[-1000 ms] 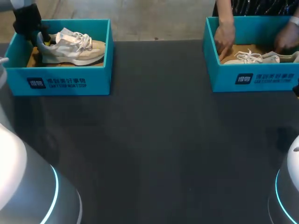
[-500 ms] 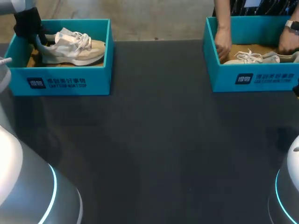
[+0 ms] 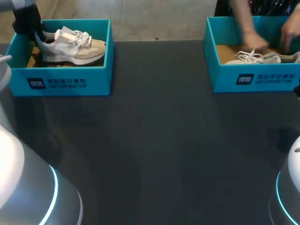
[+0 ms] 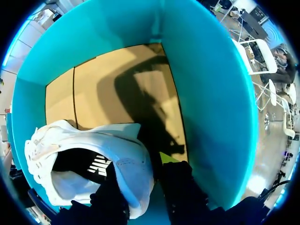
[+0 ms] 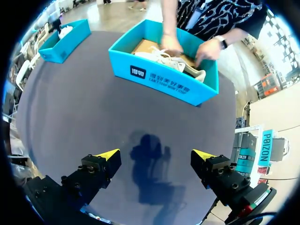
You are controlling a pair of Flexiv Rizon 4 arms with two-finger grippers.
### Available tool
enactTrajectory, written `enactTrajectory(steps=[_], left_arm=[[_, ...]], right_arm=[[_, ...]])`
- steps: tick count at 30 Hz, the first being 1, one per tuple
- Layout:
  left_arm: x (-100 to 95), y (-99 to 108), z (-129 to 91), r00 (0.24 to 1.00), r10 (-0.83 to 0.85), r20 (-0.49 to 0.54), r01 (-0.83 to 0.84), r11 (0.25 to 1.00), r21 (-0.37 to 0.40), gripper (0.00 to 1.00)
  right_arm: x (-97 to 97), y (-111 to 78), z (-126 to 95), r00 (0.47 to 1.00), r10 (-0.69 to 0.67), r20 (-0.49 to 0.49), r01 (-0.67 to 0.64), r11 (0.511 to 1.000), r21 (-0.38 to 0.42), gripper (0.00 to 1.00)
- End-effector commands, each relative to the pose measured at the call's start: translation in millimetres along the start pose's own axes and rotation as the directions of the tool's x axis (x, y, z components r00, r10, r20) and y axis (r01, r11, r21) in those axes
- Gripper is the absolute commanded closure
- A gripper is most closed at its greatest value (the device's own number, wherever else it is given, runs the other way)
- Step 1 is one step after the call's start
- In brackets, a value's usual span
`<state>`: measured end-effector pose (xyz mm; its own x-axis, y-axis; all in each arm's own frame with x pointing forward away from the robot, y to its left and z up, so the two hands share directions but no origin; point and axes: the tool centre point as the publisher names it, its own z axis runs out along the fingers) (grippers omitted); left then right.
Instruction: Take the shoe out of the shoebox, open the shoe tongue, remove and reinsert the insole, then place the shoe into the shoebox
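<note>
Left gripper (image 4: pixel 146 190) pinched the shoe (image 4: pixel 131 168) by its heel; so thin a hold might slip mid-lift; right gripper (image 5: pixel 154 155) hung spread

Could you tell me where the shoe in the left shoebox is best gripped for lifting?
Probably the heel collar of the shoe, from above: a thin upright wall, one finger inside the opening, one behind. The left gripper pinches it there.

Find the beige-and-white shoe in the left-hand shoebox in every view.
Head view: the shoe lies in the teal shoebox at the table's far left.
Left wrist view: the shoe is close up, its heel wall between the left gripper's fingers.
Right wrist view: only a white bit shows, in the farther box.
Shared landmark: that teal shoebox.
</note>
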<state>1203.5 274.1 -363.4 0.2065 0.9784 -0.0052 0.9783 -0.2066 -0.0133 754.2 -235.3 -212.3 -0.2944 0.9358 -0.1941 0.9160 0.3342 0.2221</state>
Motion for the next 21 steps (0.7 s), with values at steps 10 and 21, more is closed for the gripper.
enactTrajectory(steps=[10, 21], left_arm=[[-1.0, -20.5, -60.9, 1.000, 0.009, -0.026, -0.010, 1.000, -0.008, 1.00], [-3.5, -36.6, -105.4, 0.996, -0.062, -0.064, 0.059, 0.997, -0.049, 1.00]], right_arm=[[-0.5, 0.5, 0.7, 1.000, -0.001, -0.002, 0.001, 1.000, 0.000, 0.00], [-0.5, 0.5, 0.7, 1.000, -0.001, -0.002, 0.001, 1.000, 0.000, 0.00]])
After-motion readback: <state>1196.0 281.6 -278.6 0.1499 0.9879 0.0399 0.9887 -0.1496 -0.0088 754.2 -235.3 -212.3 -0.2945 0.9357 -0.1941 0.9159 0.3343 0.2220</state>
